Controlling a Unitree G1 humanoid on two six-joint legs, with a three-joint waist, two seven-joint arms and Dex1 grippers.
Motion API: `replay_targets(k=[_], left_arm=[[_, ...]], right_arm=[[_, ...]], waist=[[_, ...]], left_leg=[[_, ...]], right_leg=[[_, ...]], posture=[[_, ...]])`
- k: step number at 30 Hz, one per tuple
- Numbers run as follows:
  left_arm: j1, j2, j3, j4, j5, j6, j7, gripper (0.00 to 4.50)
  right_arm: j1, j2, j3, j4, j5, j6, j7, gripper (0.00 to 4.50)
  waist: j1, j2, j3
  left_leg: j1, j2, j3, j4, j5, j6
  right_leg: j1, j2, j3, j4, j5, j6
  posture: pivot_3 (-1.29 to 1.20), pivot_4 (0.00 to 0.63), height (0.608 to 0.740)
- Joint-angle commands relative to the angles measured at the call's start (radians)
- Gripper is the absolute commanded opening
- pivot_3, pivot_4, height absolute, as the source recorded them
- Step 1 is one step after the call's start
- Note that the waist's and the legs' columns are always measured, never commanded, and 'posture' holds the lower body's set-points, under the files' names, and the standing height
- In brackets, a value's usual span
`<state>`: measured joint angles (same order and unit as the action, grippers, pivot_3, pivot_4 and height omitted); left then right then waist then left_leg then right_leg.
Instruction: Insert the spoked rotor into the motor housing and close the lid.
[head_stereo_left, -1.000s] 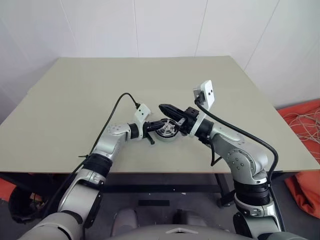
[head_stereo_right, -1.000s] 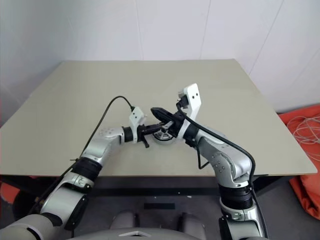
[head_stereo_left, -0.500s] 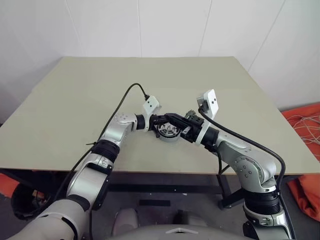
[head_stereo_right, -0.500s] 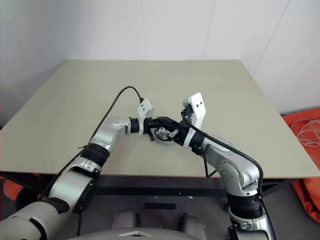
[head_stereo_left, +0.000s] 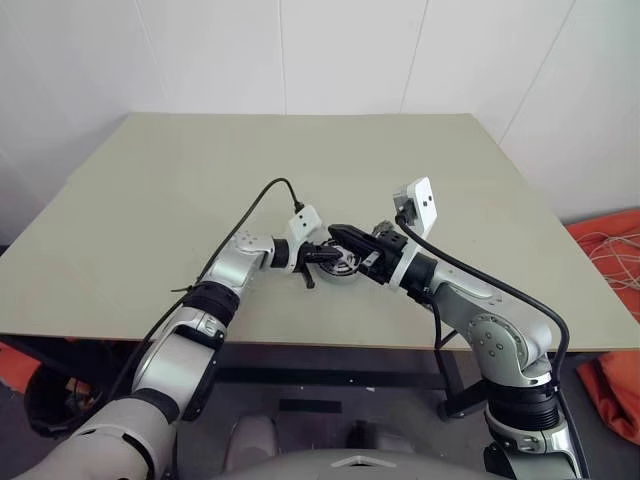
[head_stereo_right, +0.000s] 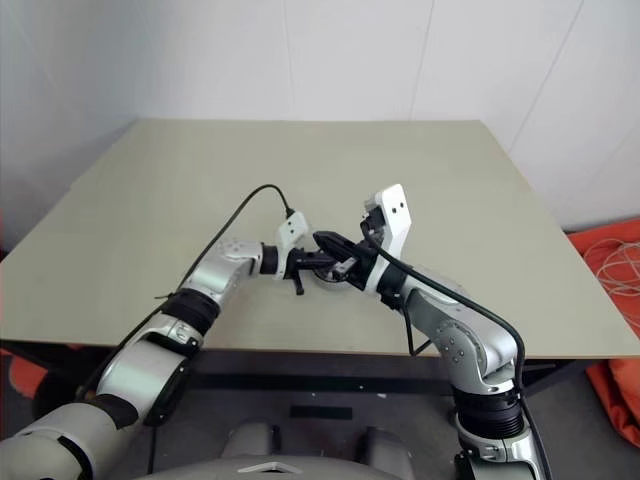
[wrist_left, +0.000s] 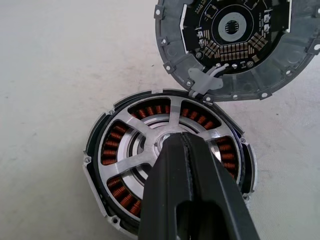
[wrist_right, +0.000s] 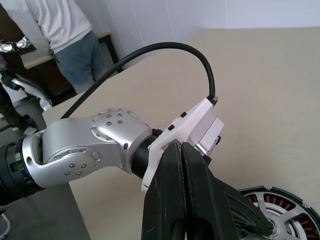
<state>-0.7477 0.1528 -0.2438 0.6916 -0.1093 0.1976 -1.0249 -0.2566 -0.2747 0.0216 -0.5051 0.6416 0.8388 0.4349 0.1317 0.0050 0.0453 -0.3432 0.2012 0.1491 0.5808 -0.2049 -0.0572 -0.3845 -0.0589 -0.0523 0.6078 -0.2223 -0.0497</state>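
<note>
The motor housing lies on the table with its coppery windings showing between silver spokes. Inside it sits the spoked rotor, flat and level. My left gripper is shut, with its tips over the rotor's hub and holding nothing. The lid, a grey notched disc with a dark centre, lies on the table against the housing's edge. My right gripper is shut and empty, and it hovers just above the left one and the housing.
The beige table has wide bare room on every side of the motor. A black cable loops up from my left wrist. A person stands beyond the table by a dark bench. Orange cloth and cables lie on the floor at right.
My left gripper has barely shifted and is still over the housing. The right gripper has stayed above it. The camera view has shifted a little.
</note>
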Motion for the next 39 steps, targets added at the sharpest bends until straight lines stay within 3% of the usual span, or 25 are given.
replay_targets(k=[1,22,32,39], left_arm=[[-0.011,-0.014,0.011,-0.079,-0.027,0.024,-0.024,0.0],[-0.061,-0.031,-0.009,0.069,0.063,0.04,0.07,0.0],[0.02,-0.009,-0.069,-0.002,0.088,0.101,0.02,0.0],[0.008,-0.019,-0.046,-0.005,0.079,0.103,0.05,0.0]], right_arm=[[-0.012,0.005,0.003,-0.033,0.024,-0.019,0.008,0.02],[-0.021,0.023,0.009,-0.036,0.021,-0.018,-0.008,0.02],[-0.036,0.032,0.012,-0.028,0.022,-0.013,-0.014,0.02],[-0.044,0.035,0.014,-0.022,0.022,-0.015,-0.014,0.02]], waist=[[0.002,0.0,0.0],[0.002,0.0,0.001],[0.001,0.0,0.0],[0.0,0.0,0.0]], left_leg=[[0.0,0.0,0.0,0.0,0.0,0.0],[-0.001,0.0,0.0,-0.002,0.0,0.0],[0.001,0.0,0.0,-0.002,0.0,0.0],[0.002,0.0,0.0,-0.003,0.0,0.0]], right_leg=[[0.0,0.0,0.0,0.0,0.0,0.0],[-0.001,0.0,0.0,-0.001,0.0,0.0],[0.0,0.0,0.0,-0.002,-0.001,0.0],[0.001,0.0,0.0,-0.002,-0.004,0.006]], posture=[[0.0,0.0,0.74],[0.0,0.0,0.74],[0.0,0.0,0.74],[0.0,0.0,0.74]])
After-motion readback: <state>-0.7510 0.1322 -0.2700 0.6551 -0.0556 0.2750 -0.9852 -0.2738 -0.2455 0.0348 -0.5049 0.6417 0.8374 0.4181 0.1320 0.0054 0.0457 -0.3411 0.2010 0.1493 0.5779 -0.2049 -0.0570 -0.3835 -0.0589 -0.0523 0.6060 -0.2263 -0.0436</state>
